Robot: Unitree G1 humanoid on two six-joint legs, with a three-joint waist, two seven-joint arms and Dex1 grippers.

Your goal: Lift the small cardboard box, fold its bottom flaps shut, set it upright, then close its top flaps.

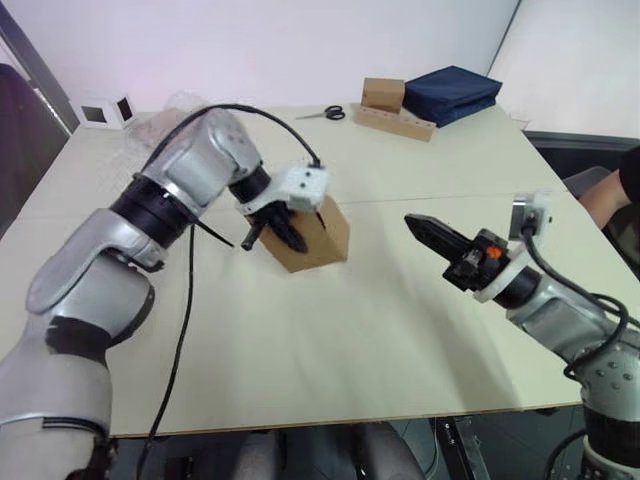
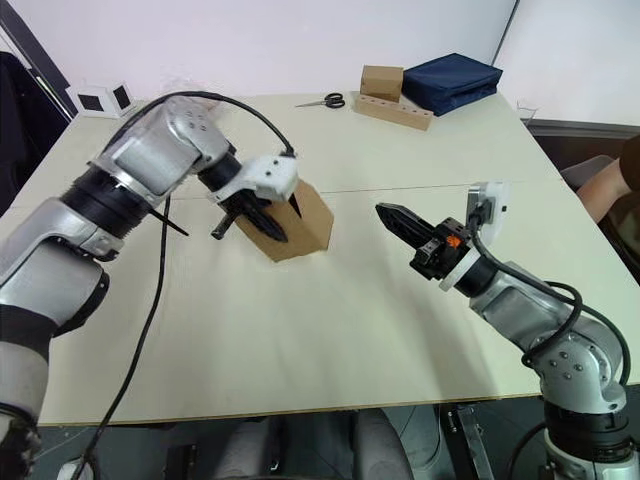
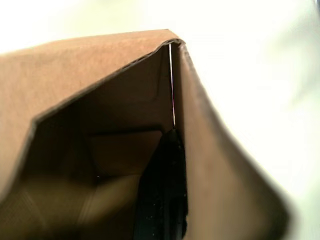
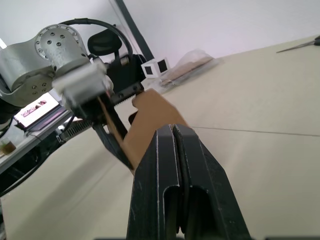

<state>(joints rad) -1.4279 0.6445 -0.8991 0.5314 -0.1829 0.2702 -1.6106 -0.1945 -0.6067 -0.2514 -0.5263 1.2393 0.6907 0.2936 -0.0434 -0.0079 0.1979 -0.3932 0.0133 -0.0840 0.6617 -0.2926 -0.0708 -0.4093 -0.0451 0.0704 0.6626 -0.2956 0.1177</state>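
Two tools: left tool (image 1: 281, 226) grips the small cardboard box (image 1: 322, 238) wall; right tool (image 1: 420, 227) closed, apart

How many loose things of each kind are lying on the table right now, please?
Cardboard boxes: 1, the squarer box
Cardboard strip: 1
Scissors: 1
Navy fabric bundle: 1
Clear plastic bag: 1
White marker cubes: 1
Total: 6

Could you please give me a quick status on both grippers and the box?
Left gripper shut on box wall, one finger inside. Right gripper shut, empty, short of box. Box held tilted above table. Path between clear.
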